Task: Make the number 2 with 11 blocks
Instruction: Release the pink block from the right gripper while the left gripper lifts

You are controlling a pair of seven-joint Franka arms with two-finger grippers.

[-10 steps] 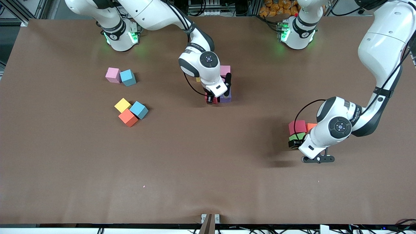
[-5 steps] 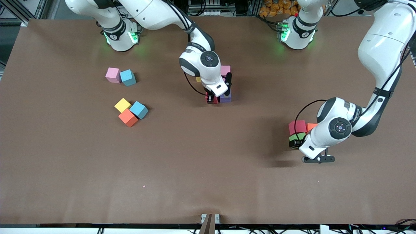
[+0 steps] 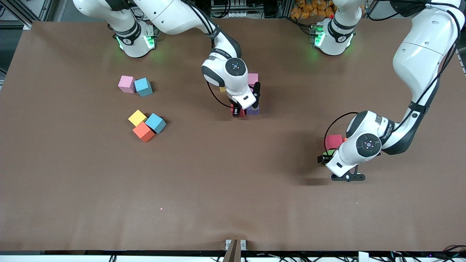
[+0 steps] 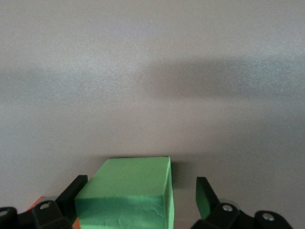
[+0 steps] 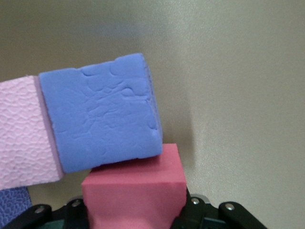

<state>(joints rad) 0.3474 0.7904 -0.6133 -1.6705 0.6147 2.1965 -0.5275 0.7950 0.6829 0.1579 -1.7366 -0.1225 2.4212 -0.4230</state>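
1. The right gripper [image 3: 238, 111] is at the middle of the table, jaws clamped on a red cube [image 3: 237, 112].
2. The right wrist view shows that red cube [image 5: 135, 196] between the fingers, touching a purple cube [image 5: 101, 119] with a pink cube [image 5: 24, 133] beside the purple one.
3. In the front view the purple cube [image 3: 253, 110] sits just beside the held red one, toward the left arm's end. The pink cube [image 3: 252, 78] lies farther from the camera, and a sliver of yellow [image 3: 221, 88] shows by the arm's wrist.
4. These cubes are the started number 2; the arm hides most of it, so I cannot tell its shape.
5. The left gripper [image 3: 324, 158] is low at the left arm's end of the table, jaws spread wide.
6. The left wrist view shows a green cube [image 4: 126, 193] between the fingers [image 4: 206, 196], with a gap on one side; it is not gripped.
7. In the front view a second red cube [image 3: 333, 141] lies just beside the left gripper, farther from the camera, with a bit of orange [image 3: 344, 139] at its edge.
8. Loose cubes lie toward the right arm's end: a pink one [image 3: 126, 84] touching a blue one [image 3: 143, 87].
9. Nearer the camera, a yellow cube [image 3: 137, 117], an orange cube [image 3: 143, 131] and a second blue cube [image 3: 156, 123] form a tight cluster.
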